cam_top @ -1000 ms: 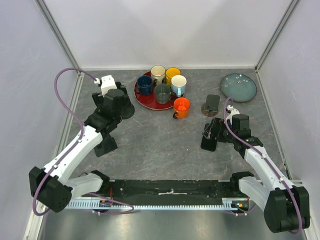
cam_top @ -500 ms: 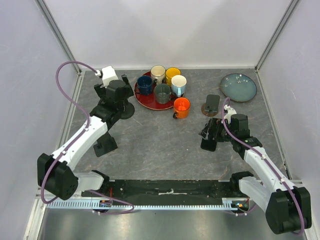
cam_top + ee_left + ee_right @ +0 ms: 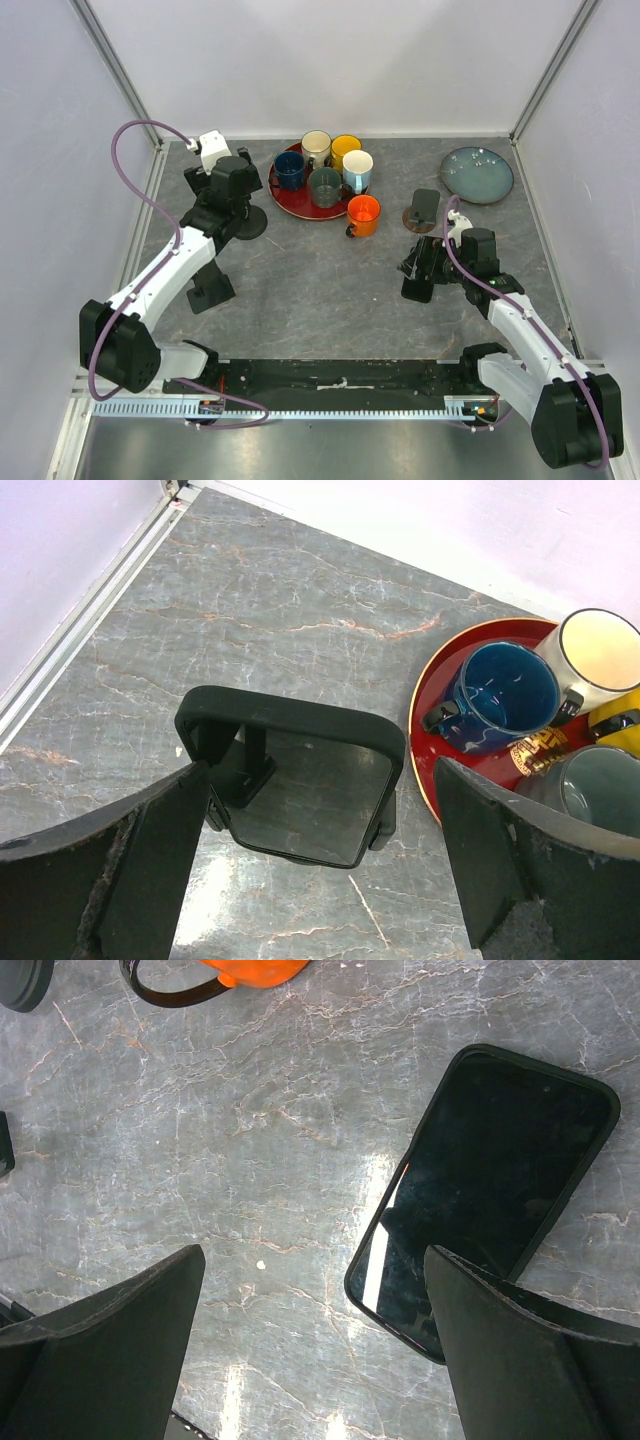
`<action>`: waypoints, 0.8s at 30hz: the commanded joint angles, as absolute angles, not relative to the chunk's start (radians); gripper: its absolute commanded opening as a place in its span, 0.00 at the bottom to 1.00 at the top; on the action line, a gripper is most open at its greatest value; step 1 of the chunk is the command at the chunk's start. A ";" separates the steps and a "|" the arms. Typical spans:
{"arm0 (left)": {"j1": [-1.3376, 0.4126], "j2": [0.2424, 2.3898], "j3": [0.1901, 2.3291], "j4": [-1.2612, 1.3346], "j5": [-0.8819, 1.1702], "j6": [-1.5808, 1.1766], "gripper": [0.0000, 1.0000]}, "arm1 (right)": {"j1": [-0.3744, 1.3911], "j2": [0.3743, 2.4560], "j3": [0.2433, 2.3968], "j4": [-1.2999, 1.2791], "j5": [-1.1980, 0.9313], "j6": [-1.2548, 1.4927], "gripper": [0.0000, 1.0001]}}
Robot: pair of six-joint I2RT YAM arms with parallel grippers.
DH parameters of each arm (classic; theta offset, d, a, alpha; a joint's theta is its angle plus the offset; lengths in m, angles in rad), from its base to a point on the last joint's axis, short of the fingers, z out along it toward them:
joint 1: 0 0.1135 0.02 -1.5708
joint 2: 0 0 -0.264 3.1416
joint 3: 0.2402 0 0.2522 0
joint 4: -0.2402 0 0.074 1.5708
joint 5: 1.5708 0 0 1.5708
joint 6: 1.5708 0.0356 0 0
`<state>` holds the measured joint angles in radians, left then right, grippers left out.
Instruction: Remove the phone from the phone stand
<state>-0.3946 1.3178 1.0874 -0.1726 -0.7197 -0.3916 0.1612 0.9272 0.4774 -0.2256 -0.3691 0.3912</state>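
Left hand (image 3: 320, 770) and right hand (image 3: 312, 1258): both spread wide, gripping nothing.
The right hand hangs over a black-cased phone (image 3: 485, 1185) lying flat on the desk (image 3: 250, 1160) (glossy face up); near it an empty phone (image 3: 426, 204) stand with a brown base sits by the teal plate (image 3: 477, 174). The left hand hovers above a black phone stand (image 3: 245, 767) bearing a dark glossy slab (image 3: 320, 810), beside the red tray (image 3: 425, 730).
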 commanded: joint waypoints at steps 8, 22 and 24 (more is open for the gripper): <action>-0.388 1.261 1.129 -0.213 -0.664 -0.407 1.00 | 0.166 0.927 0.471 -0.173 -0.383 0.377 0.98; -0.377 1.285 1.157 -0.241 -0.712 -0.357 1.00 | 0.166 0.917 0.468 -0.172 -0.388 0.377 0.98; -0.364 1.302 1.155 -0.235 -0.713 -0.359 1.00 | 0.166 0.917 0.468 -0.172 -0.388 0.379 0.98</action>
